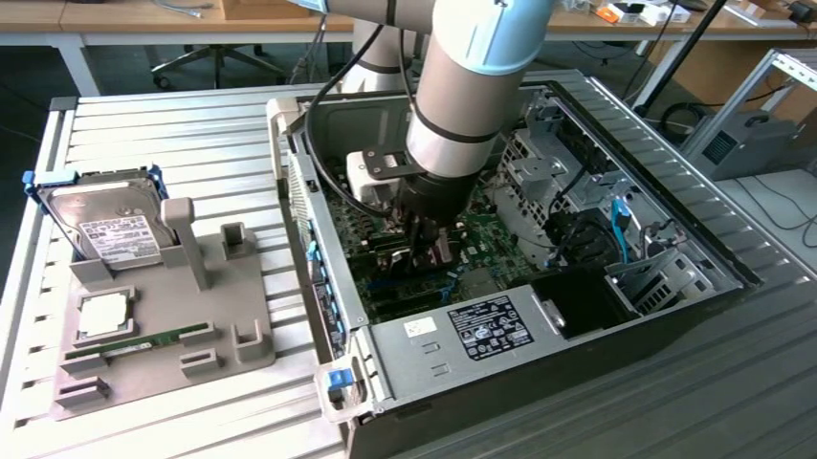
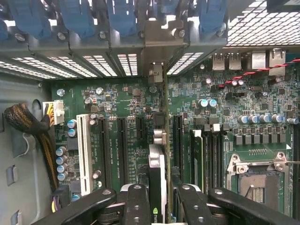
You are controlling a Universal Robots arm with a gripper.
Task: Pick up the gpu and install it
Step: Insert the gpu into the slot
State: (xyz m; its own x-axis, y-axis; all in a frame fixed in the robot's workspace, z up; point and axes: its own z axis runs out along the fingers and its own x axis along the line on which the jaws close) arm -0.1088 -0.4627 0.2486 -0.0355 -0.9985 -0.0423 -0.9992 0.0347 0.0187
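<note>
Closest to the wrist camera, the gripper [image 2: 161, 199] pinches the gpu [image 2: 157, 178] between its two black fingers [image 2: 136, 206], one on each face. The card stands on edge and runs straight away from the lens. Beyond it lies the green motherboard [image 2: 117, 93], where a white slot [image 2: 84, 150] and several black slots [image 2: 122, 140] run parallel to the card. The card's edge lies just beside one of them, and I cannot tell whether it is seated. Farther on, the card's silvery bracket [image 2: 161, 33] meets the case's rear wall among a row of blue latches [image 2: 75, 18]. In the exterior view the arm [image 1: 466, 86] reaches down into the open computer case [image 1: 690, 212], which lies on a slatted table [image 1: 166, 124]. Well apart, on the exterior view's left, a grey holder [image 1: 191, 306] carries a hard drive [image 1: 109, 229] and a green memory stick [image 1: 141, 341].
</note>
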